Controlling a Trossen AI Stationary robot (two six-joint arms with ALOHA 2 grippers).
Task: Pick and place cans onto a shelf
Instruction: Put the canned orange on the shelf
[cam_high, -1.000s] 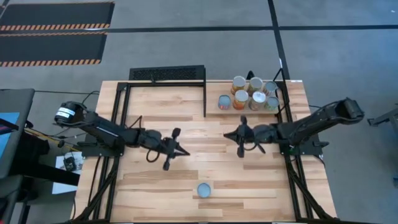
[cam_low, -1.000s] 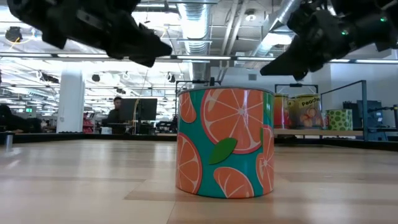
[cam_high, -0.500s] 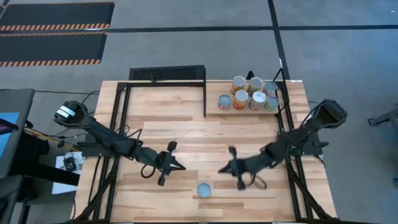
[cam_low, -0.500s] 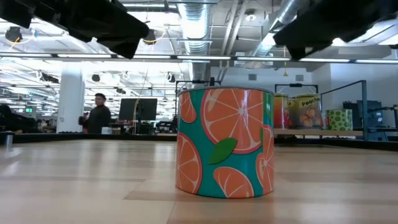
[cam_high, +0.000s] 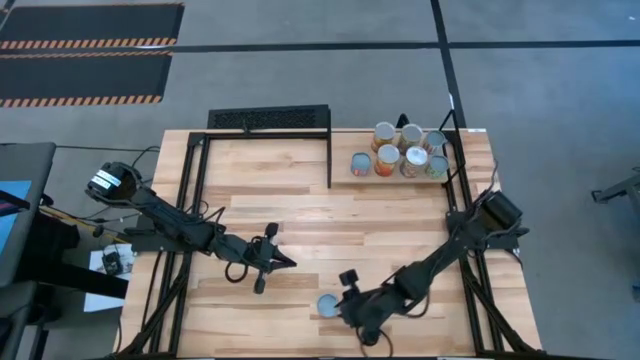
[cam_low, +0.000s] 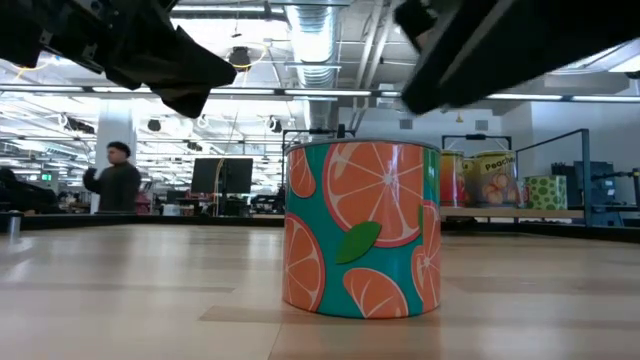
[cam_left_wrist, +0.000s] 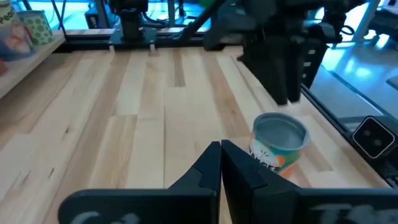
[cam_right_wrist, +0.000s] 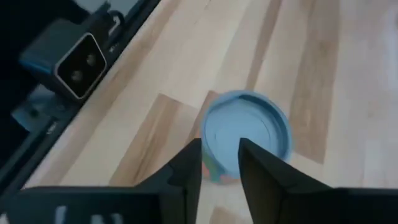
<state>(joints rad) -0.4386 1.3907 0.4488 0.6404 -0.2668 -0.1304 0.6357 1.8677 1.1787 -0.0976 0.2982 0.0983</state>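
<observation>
One can (cam_high: 326, 305) with a pale-blue top and an orange-fruit label (cam_low: 360, 230) stands upright on its base near the table's near edge. My right gripper (cam_high: 342, 300) hovers just right of it and above it, open. In the right wrist view its fingers (cam_right_wrist: 221, 168) stand short of the can's top (cam_right_wrist: 245, 134), apart from it. My left gripper (cam_high: 288, 263) is shut with nothing in it, left of the can and farther from the near edge. Its closed tips (cam_left_wrist: 221, 155) point toward the can (cam_left_wrist: 280, 140).
Several more cans (cam_high: 400, 150) stand grouped at the far right corner. A black mesh panel sits at the far edge, left of centre. A small camera unit (cam_right_wrist: 71, 59) is fixed at the near edge. A person (cam_low: 115, 180) walks in the room behind.
My right gripper has swung from the table's middle right toward the near edge and leftward, tipping downward, and now hangs by the lone can. My left gripper has drifted a little toward the near edge. The can has not moved.
</observation>
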